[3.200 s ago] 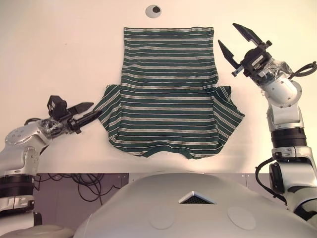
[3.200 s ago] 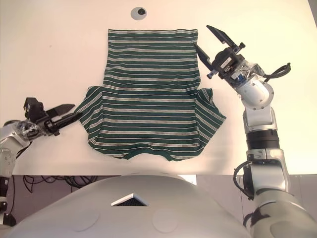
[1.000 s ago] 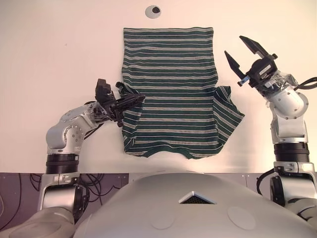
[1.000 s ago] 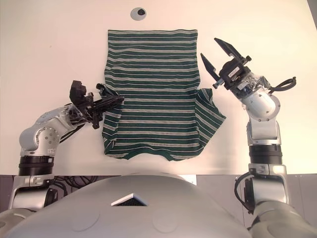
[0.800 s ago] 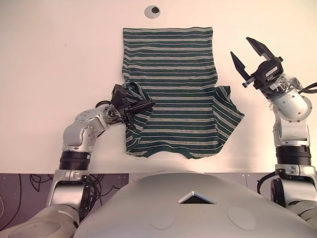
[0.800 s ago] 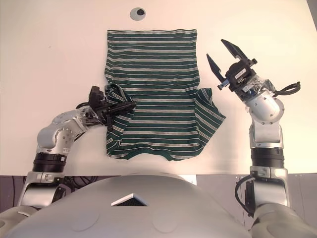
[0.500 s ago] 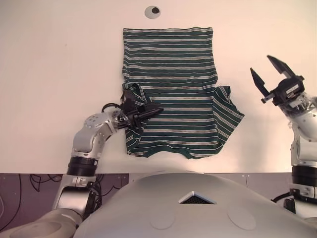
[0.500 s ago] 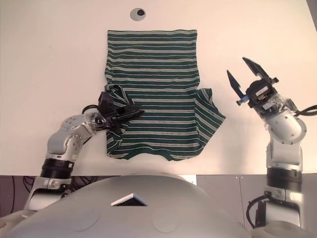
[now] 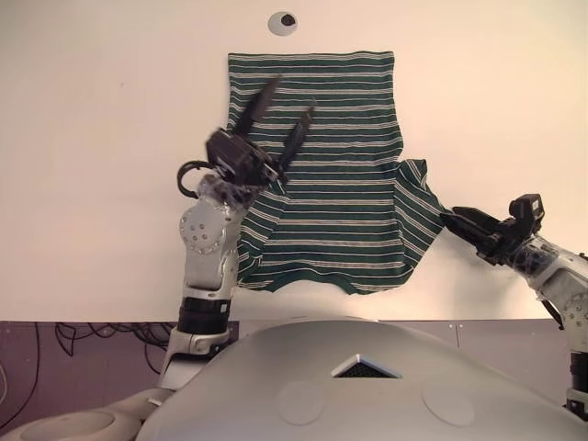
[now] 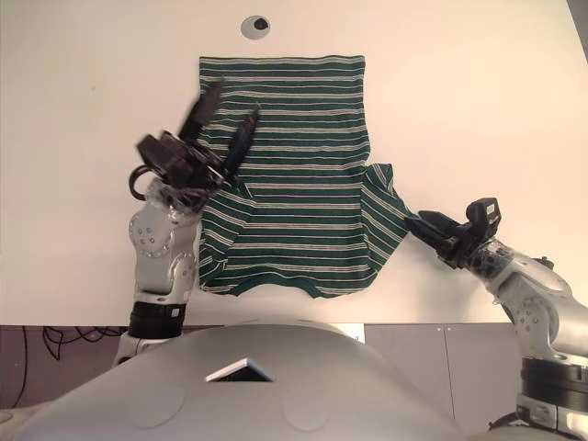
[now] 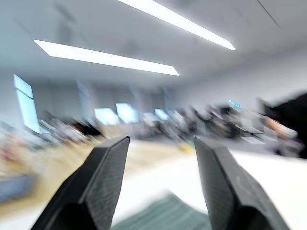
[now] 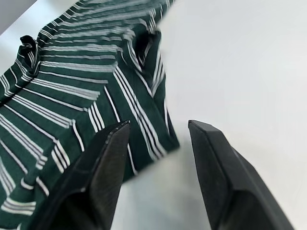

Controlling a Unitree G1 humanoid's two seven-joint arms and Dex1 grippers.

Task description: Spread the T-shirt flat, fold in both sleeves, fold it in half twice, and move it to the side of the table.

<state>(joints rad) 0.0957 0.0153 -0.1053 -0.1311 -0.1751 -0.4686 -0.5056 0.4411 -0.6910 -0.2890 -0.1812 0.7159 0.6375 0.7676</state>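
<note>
**Right sleeve fold: hand at the cloth**

T-shirt is lying flat mid-bench, hem toward the far edge, neckline toward the near edge. Left sleeve is lying folded in over the body. Right sleeve is sticking out toward the right edge.

Left hand is hovering above the shirt's left side, fingers apart, carrying nothing. Right hand is sitting low at the right sleeve's tip, fingers apart, not yet pinching cloth.

Judgement: the right sleeve fold is beginning. Advising: slide one finger under the sleeve hem only, lift slightly, carry toward the centre line, and lay it down without dragging the body.
</note>
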